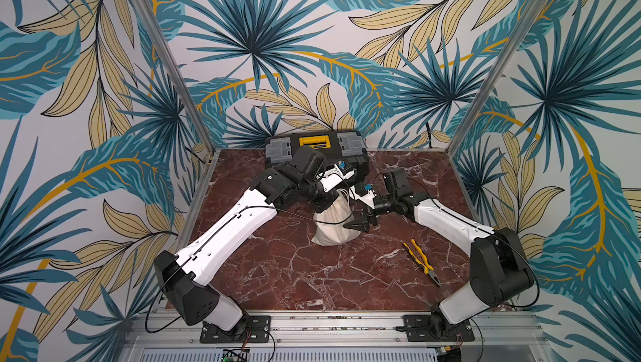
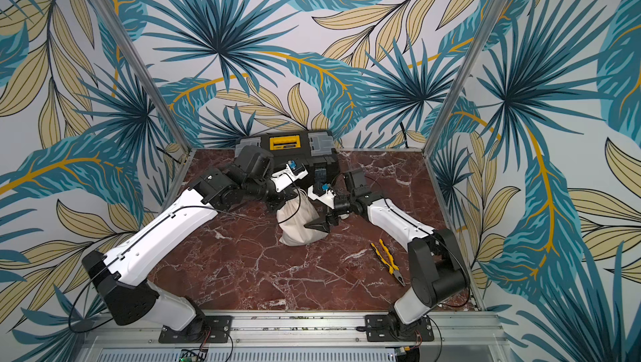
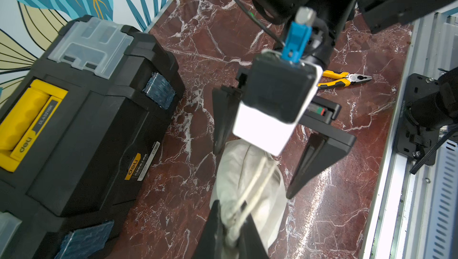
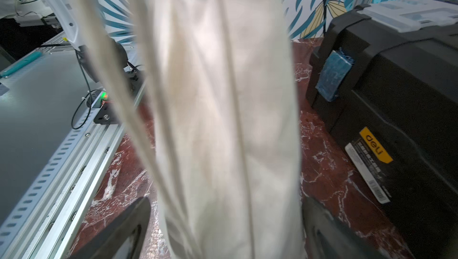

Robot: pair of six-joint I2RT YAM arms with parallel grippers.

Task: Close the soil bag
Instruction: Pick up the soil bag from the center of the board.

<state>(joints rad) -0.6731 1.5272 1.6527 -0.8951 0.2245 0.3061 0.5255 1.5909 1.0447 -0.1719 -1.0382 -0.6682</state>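
Soil bag: stands near the middle of the table, toward its back edge and just in front of the toolbox. Its base appears to rest on the marble and its neck is drawn upward.
Left gripper: pressed together on the bag's gathered mouth, with cloth and cord both inside the pinch.
Right gripper: spread wide, one jaw on each side of the bag's body. I cannot tell whether either jaw touches the cloth.
Cords: two thin white strands lying along the cloth below the pinch.
Mouth: hidden inside the pinch, so how far it is cinched cannot be told.
Risk, wrong grasp: if the right jaws close where they stand, they would likely take the bag's body and not a cord. A pull would then drag the sack without tightening it.
Risk, slip: the thin cords could slide out of the left pinch under tension.
Risk, toppling: the sack is soft, and a sideways tug could tip it against the toolbox. Soil could spill if the mouth is loose.
Risk, collision: the two wrists sit near each other above the bag.
Pliers: well apart, near the right edge, and probably no obstacle.
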